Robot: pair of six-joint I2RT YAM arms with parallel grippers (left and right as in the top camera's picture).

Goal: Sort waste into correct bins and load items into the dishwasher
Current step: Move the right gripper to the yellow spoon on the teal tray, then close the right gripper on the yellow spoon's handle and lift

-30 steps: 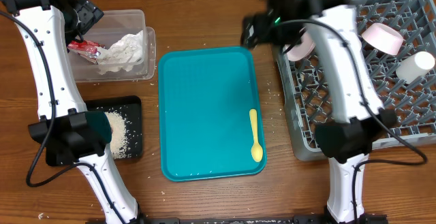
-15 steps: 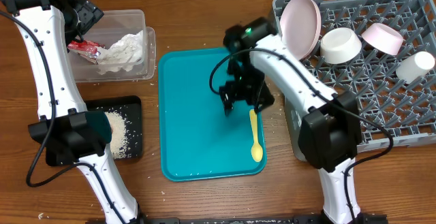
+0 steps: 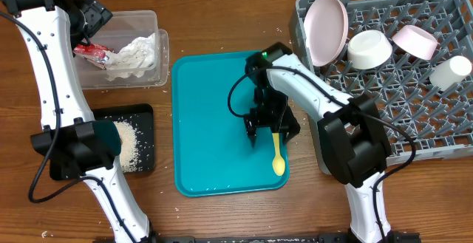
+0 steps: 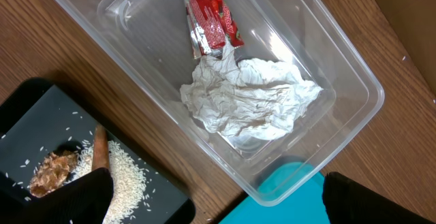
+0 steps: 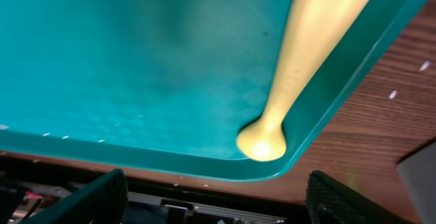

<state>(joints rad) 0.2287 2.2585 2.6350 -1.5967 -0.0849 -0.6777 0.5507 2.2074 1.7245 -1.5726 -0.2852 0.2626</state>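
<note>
- Spoon [image 3: 276,148] trouble first: it lies flat on the tray [image 3: 214,125], close along the right rim, bowl end in the near corner. The right gripper [image 3: 272,134] hangs over its handle, jaws spread wide and holding nothing.
- Slim and low as it is, the fingers may close above it and miss, or scrape the tray floor and skid it aside.
- With the rim so near, I'd worry that the outer finger lands on that lip rather than beside the handle, tipping or dragging the tray.
- A pinch far from the spoon's middle could let it swing or slip on the way up.
- At the rack [image 3: 414,103], the lattice gaps look wide enough for a thin spoon to drop through or lie crooked.
- Plate [image 3: 327,27], bowl [image 3: 369,49], dish [image 3: 415,40] and cup [image 3: 451,72] stand in the rack; a careless swing over them could knock one.
- Left gripper [image 3: 92,15] is fully spread and empty above the tub [image 3: 126,80], where the napkin [image 3: 137,55] and wrapper [image 3: 90,51] lie; well apart, so little chance of the arms clashing.
</note>
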